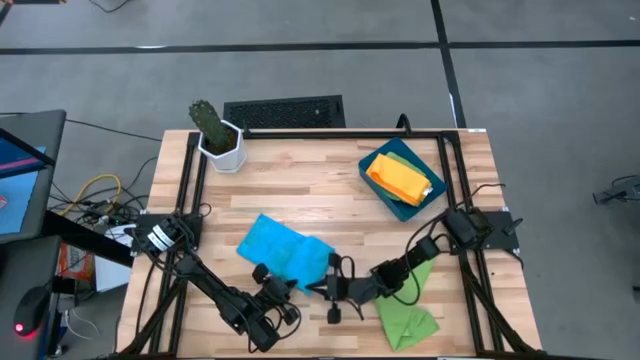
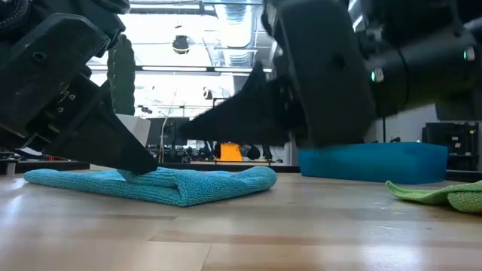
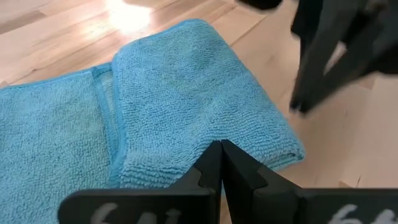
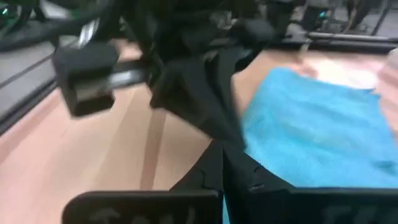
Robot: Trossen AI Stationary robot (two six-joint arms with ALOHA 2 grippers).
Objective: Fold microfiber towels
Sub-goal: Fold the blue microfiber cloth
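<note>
both jaws closed at the blue towel (image 1: 285,250) edge, nothing visibly held.

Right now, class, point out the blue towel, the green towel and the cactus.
blue towel (image 1: 285,250): high view, middle of the cloth.
green towel (image 1: 408,318): high view, its folded middle.
cactus (image 1: 208,122): high view, its stem.

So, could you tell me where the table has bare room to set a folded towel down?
Bare wood lies between the cactus pot and the blue tray, and on beyond the blue towel. The near edge is crowded: the left gripper, right gripper and green towel.
</note>
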